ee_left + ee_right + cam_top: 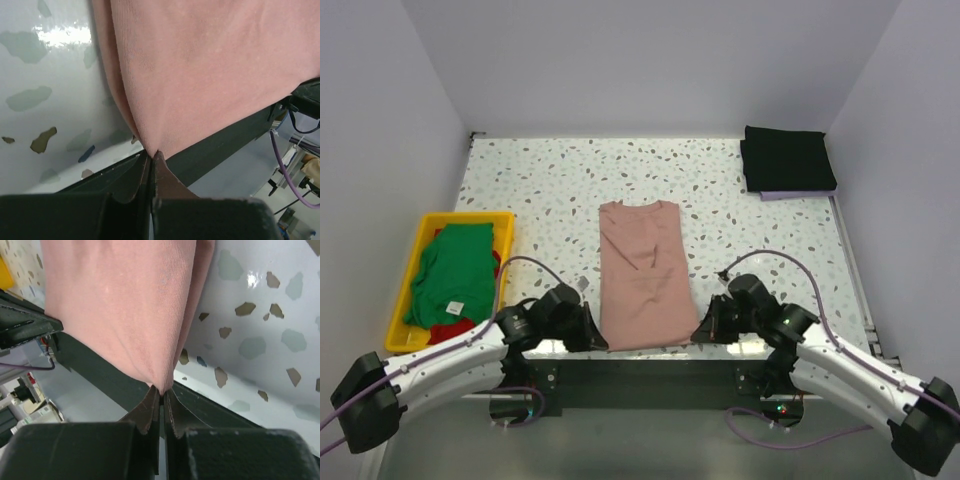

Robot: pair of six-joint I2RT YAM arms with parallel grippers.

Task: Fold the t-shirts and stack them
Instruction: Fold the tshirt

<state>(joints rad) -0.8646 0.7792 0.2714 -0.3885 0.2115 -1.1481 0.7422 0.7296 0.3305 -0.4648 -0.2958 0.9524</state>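
Pink t-shirt [640, 270] pinched at both near hem corners.
It is laid as a long strip in the middle of the table [540, 180], hem at the near edge. Jaws of left gripper [151, 155] and right gripper [162, 390] are each closed on a corner. Corners are best lifted together, level, toward the far end.

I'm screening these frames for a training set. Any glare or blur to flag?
Top external view: even, soft light, with the pink shirt sharp. Left wrist view: a bright glare patch on the table, and the left tool near the lens looks soft. Right wrist view: a smaller glare spot on the table; the right tool is slightly blurred.
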